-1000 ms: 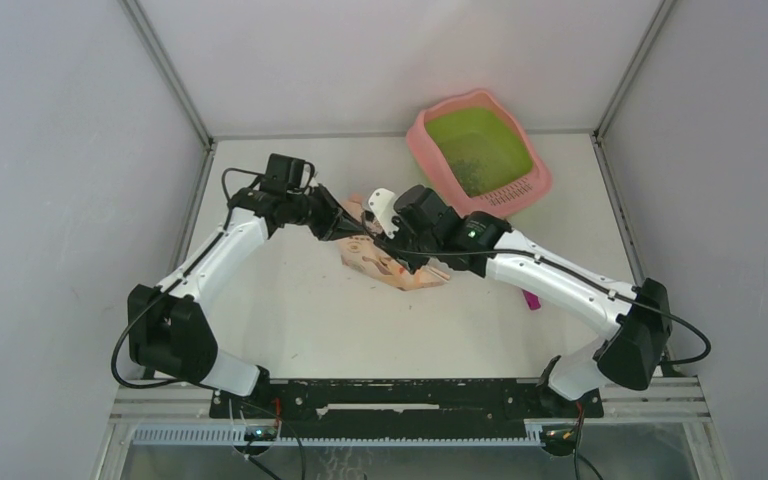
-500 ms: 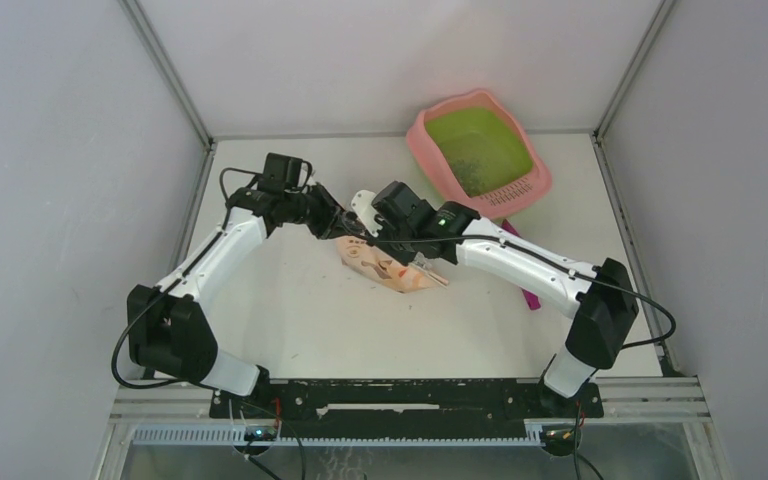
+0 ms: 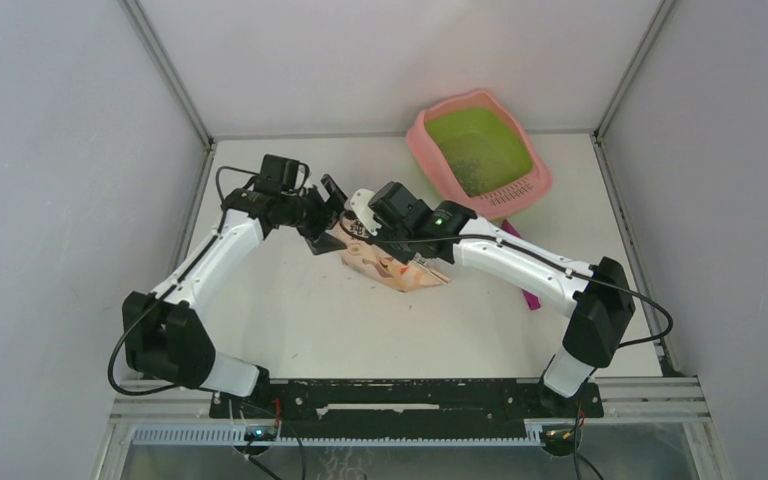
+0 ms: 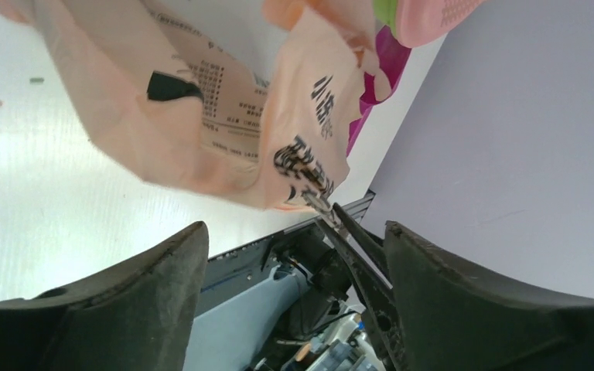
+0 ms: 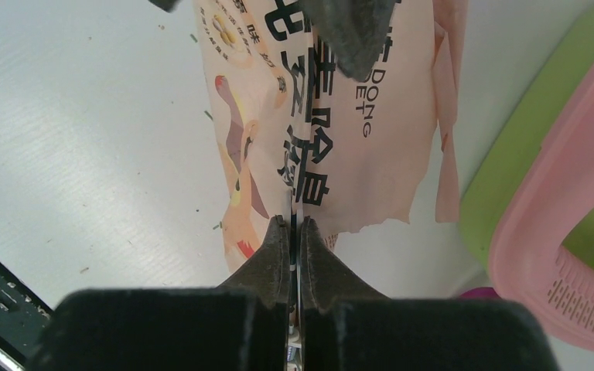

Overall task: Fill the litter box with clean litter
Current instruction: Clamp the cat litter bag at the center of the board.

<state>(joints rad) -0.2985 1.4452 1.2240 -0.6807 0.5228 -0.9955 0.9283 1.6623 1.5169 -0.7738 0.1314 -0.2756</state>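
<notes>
Pinching the bag (image 5: 371, 154) with my right gripper (image 5: 294, 220), I have my left gripper (image 4: 292, 232) wide open beside it. The litter box (image 3: 420, 140) sits back right on the tabletop, with only a few specks of litter (image 3: 475, 172) inside. I think most pouring is left.

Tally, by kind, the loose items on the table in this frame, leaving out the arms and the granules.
litter box: 1
bag: 1
scoop: 1
Total: 3
</notes>
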